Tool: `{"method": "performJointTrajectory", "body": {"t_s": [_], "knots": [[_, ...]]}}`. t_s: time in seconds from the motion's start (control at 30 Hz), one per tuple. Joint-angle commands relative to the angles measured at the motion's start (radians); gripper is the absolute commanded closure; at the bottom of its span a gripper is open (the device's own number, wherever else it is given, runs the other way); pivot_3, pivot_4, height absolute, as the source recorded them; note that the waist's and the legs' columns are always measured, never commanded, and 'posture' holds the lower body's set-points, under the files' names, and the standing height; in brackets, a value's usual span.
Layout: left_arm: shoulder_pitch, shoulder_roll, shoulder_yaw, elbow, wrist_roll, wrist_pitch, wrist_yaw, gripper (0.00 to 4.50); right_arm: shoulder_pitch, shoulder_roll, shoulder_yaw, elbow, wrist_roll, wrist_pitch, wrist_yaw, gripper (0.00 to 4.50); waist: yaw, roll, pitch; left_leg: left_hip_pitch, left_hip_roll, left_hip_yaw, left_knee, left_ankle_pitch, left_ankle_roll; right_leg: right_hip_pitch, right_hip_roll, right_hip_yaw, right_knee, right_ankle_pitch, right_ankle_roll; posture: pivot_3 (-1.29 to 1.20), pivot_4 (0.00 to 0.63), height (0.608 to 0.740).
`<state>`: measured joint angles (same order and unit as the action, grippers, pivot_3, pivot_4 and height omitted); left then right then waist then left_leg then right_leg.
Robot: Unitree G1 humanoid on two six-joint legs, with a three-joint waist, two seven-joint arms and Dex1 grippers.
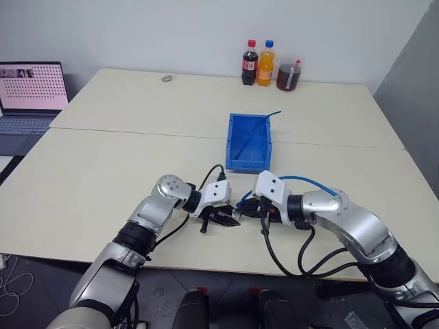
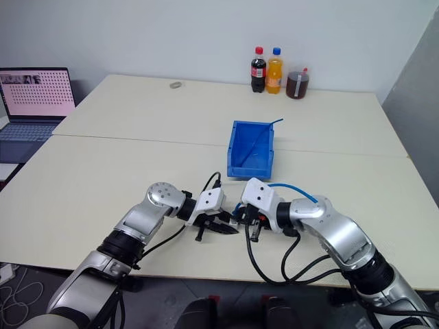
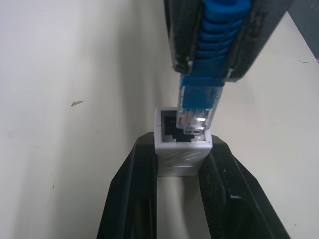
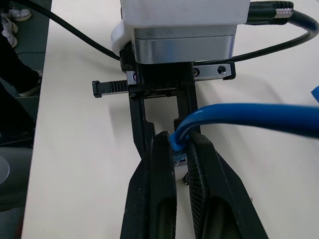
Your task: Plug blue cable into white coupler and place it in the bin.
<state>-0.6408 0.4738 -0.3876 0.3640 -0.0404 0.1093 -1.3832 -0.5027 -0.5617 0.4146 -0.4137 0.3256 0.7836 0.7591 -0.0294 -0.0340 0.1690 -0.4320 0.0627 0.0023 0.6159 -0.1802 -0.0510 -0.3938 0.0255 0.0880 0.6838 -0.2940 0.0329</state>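
1. Left gripper (image 3: 182,172) pinches the white coupler (image 3: 182,147), socket facing out.
2. Right gripper (image 4: 180,157) clamps the blue cable (image 4: 249,117); its clear plug (image 3: 197,114) sits at the socket's mouth.
3. The bin (image 1: 249,142) stands just beyond on the table (image 1: 89,178).

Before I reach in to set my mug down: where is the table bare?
Bare: the wide stretch between the laptop and the bin, and right of the bin. Crowded: the front edge, where the left gripper and right gripper meet; bottles line the back.
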Motion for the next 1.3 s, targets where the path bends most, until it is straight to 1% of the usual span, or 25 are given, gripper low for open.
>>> {"method": "performJointTrajectory", "body": {"t_s": [0.03,0.3,0.47,0.6,0.87,0.93,1.13,1.27,1.3], "knots": [[0.016,-0.001,-0.025,-0.008,0.024,0.002,0.006,3.71,-0.012,0.013,0.004,0.015,-0.013,0.023,-0.002,4.44,0.000,0.000,0.000,0.000,0.000,0.000,0.000,0.000,0.000,0.000,0.000,0.000,0.000,0.000,0.000,0.00,0.150,0.740],[0.018,-0.004,-0.025,-0.009,0.027,0.001,0.016,3.71,-0.006,0.034,0.005,0.012,-0.007,0.076,-0.006,4.44,-0.001,0.000,0.000,0.001,0.000,-0.001,0.003,0.000,0.000,0.002,0.000,0.000,0.001,0.000,0.000,0.00,0.150,0.740],[0.016,-0.010,-0.027,-0.004,0.028,-0.001,0.024,3.71,0.023,0.010,0.019,-0.006,-0.015,0.092,0.003,4.45,0.000,0.001,-0.001,0.001,0.000,-0.001,0.005,0.000,0.000,0.003,0.000,-0.001,0.002,-0.001,0.001,0.00,0.150,0.740],[0.014,-0.017,-0.025,0.000,0.030,-0.001,0.025,3.71,0.017,0.043,0.014,-0.005,0.009,0.114,0.002,4.45,0.000,0.001,-0.001,0.001,0.000,-0.001,0.008,-0.001,0.002,0.004,0.000,-0.001,0.002,-0.001,0.002,0.00,0.150,0.740],[0.015,-0.021,-0.024,-0.002,0.028,0.005,0.025,3.71,-0.017,0.026,0.122,0.079,-0.065,0.072,0.061,4.45,-0.002,0.002,-0.002,0.001,0.000,-0.001,0.009,-0.001,0.002,0.004,0.000,-0.001,0.004,-0.001,0.002,0.00,0.150,0.740],[0.016,-0.022,-0.022,-0.003,0.028,0.008,0.026,3.71,-0.015,0.021,0.132,0.093,-0.077,0.063,0.068,4.45,-0.002,0.002,-0.003,0.002,0.000,-0.001,0.009,-0.001,0.002,0.004,0.000,-0.001,0.004,-0.002,0.003,0.00,0.150,0.740],[0.028,-0.014,-0.020,-0.006,0.040,0.000,0.045,3.71,-0.019,0.036,0.097,0.102,-0.085,0.033,0.071,4.45,-0.002,0.004,-0.007,0.002,0.000,-0.001,0.009,-0.001,0.002,0.004,0.000,0.000,0.004,-0.002,0.004,0.00,0.150,0.740],[0.035,-0.010,-0.013,0.000,0.023,0.005,0.033,3.71,-0.025,0.037,0.075,0.098,-0.086,0.017,0.072,4.45,-0.002,0.004,-0.008,0.003,0.000,-0.001,0.010,-0.001,0.002,0.005,0.000,0.000,0.005,-0.002,0.004,0.00,0.150,0.740],[0.037,-0.006,-0.006,0.003,0.021,-0.005,0.038,3.36,-0.025,0.036,0.068,0.094,-0.086,0.009,0.071,4.45,-0.002,0.004,-0.008,0.003,0.000,-0.001,0.010,-0.001,0.002,0.005,0.000,0.000,0.005,-0.002,0.004,0.00,0.150,0.740]]}}
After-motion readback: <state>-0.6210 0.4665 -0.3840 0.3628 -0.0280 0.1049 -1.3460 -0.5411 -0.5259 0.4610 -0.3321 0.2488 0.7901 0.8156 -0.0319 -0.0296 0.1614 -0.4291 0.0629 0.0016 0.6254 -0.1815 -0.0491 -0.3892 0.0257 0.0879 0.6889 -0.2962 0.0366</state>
